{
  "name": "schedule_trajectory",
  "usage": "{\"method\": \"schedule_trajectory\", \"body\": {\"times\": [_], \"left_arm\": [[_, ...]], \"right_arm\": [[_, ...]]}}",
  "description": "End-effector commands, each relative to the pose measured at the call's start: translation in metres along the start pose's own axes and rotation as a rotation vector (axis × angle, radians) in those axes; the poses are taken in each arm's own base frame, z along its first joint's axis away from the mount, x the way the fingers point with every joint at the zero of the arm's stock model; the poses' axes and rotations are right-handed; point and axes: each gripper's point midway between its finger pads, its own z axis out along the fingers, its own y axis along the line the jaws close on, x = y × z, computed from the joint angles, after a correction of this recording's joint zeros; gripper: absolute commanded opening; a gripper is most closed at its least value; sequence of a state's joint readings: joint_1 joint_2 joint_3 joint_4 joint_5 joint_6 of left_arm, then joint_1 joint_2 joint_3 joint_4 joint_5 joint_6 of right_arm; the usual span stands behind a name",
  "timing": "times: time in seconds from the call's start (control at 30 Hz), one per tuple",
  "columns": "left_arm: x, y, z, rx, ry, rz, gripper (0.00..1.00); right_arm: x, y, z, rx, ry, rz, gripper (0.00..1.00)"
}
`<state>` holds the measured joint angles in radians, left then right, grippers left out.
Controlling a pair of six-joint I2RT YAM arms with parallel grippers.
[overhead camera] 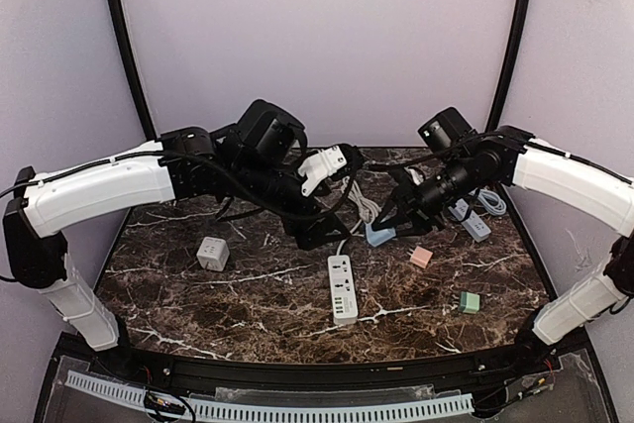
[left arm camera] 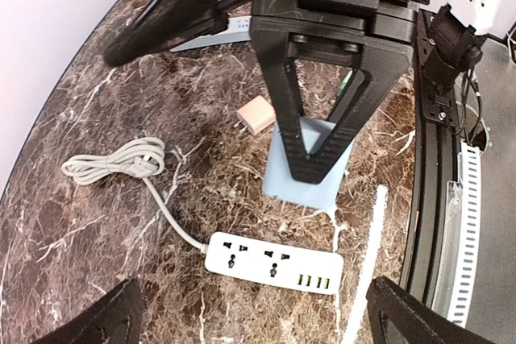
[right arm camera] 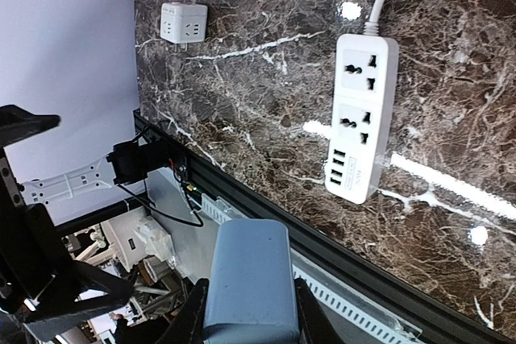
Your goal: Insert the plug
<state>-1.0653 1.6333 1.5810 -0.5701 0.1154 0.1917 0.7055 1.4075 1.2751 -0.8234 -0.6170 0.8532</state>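
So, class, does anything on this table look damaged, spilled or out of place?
Nothing stands out. The power strip lies flat, sockets up, its cable bundled; the blue plug sits squarely in the right gripper; no damage or spills show.

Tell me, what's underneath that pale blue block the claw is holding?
Dark marble table and the white bundled cable show around the blue block; its underside and the spot beneath it are hidden.

The plug [right arm camera: 246,279] sits between the right jaws. On the bench [overhead camera: 198,314], the power strip [overhead camera: 342,287] lies below, between both pairs of jaws; the cube adapter [overhead camera: 212,253] lies left of the left jaws.
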Motion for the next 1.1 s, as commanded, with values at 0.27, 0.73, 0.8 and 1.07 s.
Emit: {"method": "schedule_trajectory", "body": {"times": [0.27,0.73,0.8,1.07], "left_arm": [[0.014,0.058,-0.083,-0.413,-0.005,-0.103,0.99],[0.053,0.060,-0.126,-0.503,0.024,-0.120,0.99],[0.060,0.059,-0.129,-0.499,0.035,-0.141,0.99],[0.083,0.055,-0.127,-0.500,0.046,-0.223,0.99]], "right_arm": [[-0.034,-0.004,-0.028,0.158,-0.204,0.023,0.00],[-0.039,0.004,-0.027,0.217,-0.282,0.141,0.00],[-0.040,0.007,-0.020,0.235,-0.284,0.134,0.00],[-0.039,0.014,0.031,0.342,-0.209,0.044,0.00]]}}
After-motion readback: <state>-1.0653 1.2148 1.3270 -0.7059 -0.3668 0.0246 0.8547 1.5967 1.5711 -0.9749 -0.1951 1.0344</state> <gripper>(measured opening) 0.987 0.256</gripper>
